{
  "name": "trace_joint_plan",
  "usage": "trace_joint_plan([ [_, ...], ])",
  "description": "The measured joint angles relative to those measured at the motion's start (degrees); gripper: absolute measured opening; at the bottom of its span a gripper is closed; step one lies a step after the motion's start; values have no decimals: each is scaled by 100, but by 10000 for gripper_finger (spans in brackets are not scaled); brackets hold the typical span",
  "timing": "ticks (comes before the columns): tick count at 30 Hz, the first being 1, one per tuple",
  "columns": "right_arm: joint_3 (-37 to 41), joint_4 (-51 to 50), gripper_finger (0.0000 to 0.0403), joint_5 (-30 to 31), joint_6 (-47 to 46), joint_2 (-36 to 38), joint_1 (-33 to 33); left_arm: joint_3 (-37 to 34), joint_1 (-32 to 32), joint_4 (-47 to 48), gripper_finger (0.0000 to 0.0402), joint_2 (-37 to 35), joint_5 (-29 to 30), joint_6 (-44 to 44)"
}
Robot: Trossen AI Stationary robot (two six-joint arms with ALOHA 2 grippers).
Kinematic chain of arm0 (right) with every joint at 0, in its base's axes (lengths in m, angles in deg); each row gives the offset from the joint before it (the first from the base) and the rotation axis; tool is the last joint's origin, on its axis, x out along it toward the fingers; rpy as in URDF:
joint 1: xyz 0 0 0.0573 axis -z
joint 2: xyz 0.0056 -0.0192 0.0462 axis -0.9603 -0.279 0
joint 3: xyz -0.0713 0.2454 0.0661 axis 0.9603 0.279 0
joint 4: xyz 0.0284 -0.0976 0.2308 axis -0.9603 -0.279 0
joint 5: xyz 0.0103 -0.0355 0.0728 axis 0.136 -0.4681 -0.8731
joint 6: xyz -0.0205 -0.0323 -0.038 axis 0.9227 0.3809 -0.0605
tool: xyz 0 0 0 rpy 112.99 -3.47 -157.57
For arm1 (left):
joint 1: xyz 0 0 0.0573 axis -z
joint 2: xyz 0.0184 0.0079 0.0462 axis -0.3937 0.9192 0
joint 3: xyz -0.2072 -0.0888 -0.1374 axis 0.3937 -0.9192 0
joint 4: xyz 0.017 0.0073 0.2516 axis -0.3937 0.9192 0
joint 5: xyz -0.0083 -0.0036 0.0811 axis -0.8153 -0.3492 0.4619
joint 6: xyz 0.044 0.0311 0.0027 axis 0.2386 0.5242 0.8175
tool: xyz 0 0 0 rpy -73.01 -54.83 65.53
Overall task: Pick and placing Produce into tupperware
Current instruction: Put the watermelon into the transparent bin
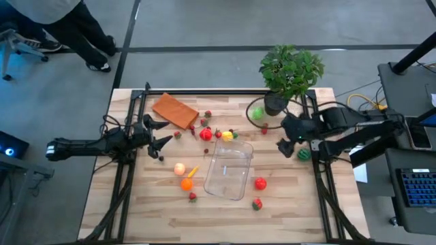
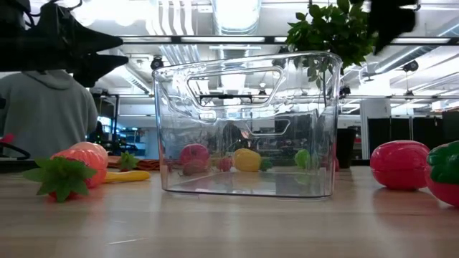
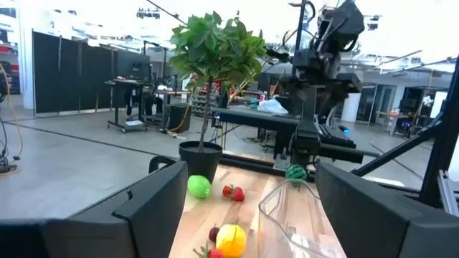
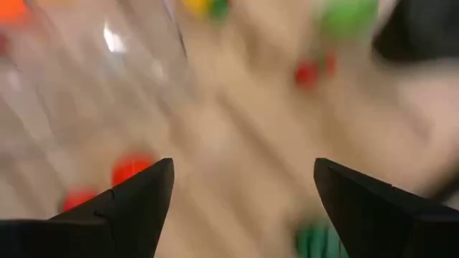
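The clear tupperware (image 1: 229, 169) stands open near the table's middle and fills the low view (image 2: 247, 129); nothing shows inside it. Produce lies scattered around it: an orange (image 1: 186, 184), a peach (image 1: 180, 168), a red piece (image 1: 260, 182), a red pepper (image 1: 206, 134), a yellow piece (image 1: 227, 136), a green apple (image 1: 257, 113) and a green melon (image 1: 304, 154). My left gripper (image 1: 161, 133) hovers open, left of the tub. My right gripper (image 1: 284, 132) hovers open near the tub's far right corner. Both are empty in their wrist views (image 3: 247, 215) (image 4: 244, 201).
An orange-brown pad (image 1: 175, 110) lies at the far left. A potted plant (image 1: 289, 71) stands at the far right edge. A person (image 2: 46, 107) is in the room beyond the table. Bare wood lies along the near edge (image 1: 225, 228).
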Motion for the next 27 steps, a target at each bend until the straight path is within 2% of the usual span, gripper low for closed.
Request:
trace_joint_plan([
  [3,-4,-705,327,-775,-642,-133,-7,0,0,0,293,113,6,-4],
  [6,200,-938,327,-1316,-1363,-126,-1,0,0,4,293,272,10,-199],
  [10,387,-719,327,-1316,-1883,-189,11,0,0,18,293,554,19,-705],
  [13,609,-534,327,-1340,-1358,-225,-166,0,0,30,293,763,19,-745],
  [19,1561,-585,327,-2445,171,-376,-737,0,0,32,293,1079,19,-523],
  [27,2240,-511,328,-2477,103,-818,-767,0,0,26,293,1248,17,-280],
])
